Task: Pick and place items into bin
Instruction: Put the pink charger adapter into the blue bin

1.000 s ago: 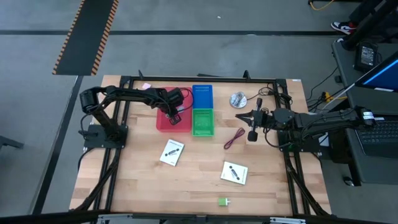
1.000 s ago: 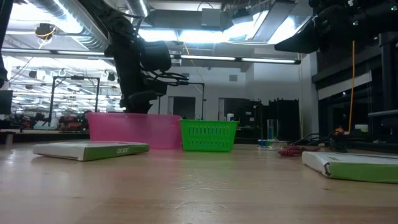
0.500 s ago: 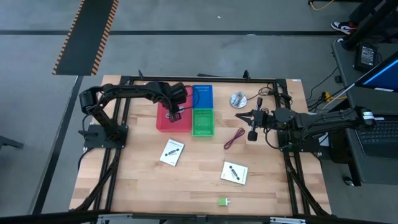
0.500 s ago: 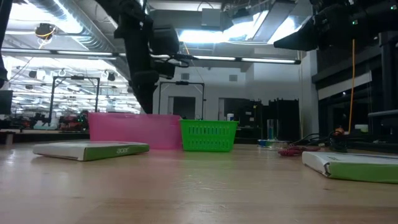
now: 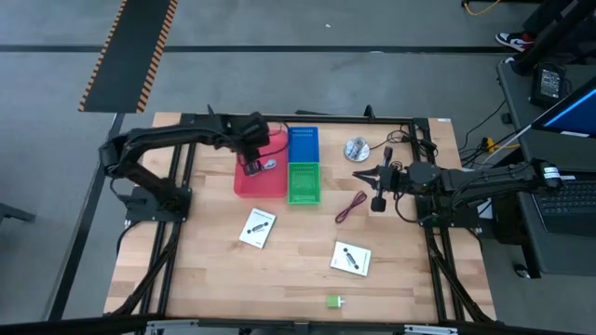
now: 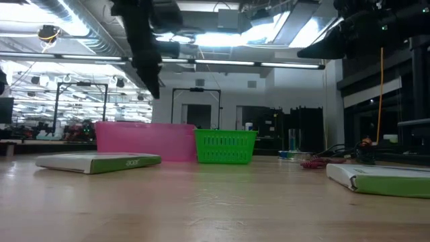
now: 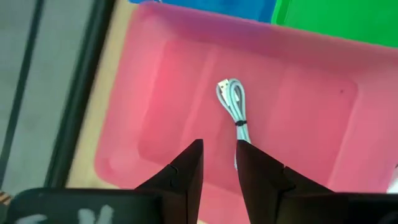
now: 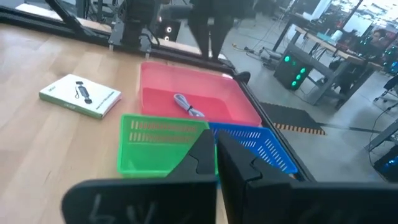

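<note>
A pink bin [image 5: 247,184] stands at the far middle of the table. A grey-blue cable [image 7: 233,106] lies coiled on its floor. My left gripper [image 7: 219,163] hangs above this bin, pointing steeply down, open by a narrow gap with nothing between its fingers. My right gripper [image 5: 358,174] is shut and holds nothing. It hovers near level, right of the bins, above a dark red cable [image 5: 350,207]. Two white cards [image 5: 258,228] [image 5: 352,259] and a small green block [image 5: 333,301] lie on the bare wood.
A blue bin [image 5: 303,144] and a green bin [image 5: 304,182] stand right beside the pink one. A round silver disc [image 5: 356,148] lies at the far right. Black frame rails run along the table's edges. The near half of the table holds only the cards and the block.
My left gripper has risen from low inside the pink bin to well above its rim, rolling a little at the wrist and drifting slightly toward the table's left. The grey-blue cable stays on the bin floor.
</note>
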You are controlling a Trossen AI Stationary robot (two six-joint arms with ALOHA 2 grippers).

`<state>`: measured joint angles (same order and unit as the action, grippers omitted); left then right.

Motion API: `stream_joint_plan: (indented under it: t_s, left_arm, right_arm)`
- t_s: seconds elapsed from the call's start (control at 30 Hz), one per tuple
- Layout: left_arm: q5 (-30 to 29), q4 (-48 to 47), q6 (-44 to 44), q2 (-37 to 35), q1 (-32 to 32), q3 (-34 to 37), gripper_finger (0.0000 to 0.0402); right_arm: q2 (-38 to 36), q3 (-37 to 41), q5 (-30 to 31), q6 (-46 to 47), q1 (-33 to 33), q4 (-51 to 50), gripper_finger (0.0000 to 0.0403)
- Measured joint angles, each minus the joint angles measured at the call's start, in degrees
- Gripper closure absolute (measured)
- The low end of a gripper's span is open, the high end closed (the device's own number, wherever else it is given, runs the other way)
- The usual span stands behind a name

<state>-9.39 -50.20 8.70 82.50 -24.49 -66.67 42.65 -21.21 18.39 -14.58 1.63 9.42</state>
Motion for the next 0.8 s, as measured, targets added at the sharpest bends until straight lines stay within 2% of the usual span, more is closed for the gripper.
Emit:
stream_joint_plan:
  t_s: [0.17,0.4,0.63,0.8]
  left_arm:
    - [-0.73,2.06,-1.81,-6.66,-1.86,5.97,0.0311]
    - [-8.72,1.67,-8.26,-14.69,-3.36,11.97,0.0297]
    - [-9.33,0.19,-10.94,-17.20,-3.39,12.14,0.0245]
    - [-13.93,-1.57,-11.05,-16.54,-3.39,12.14,0.0198]
  right_arm:
    - [0.00,0.00,0.00,2.58,0.00,-2.00,0.0402]
    - [0.00,0.00,0.00,3.64,-0.01,-2.07,0.0402]
    - [0.00,0.00,0.00,2.30,-0.02,-0.35,0.0402]
    - [-0.04,0.00,0.00,1.11,0.00,0.65,0.0402]
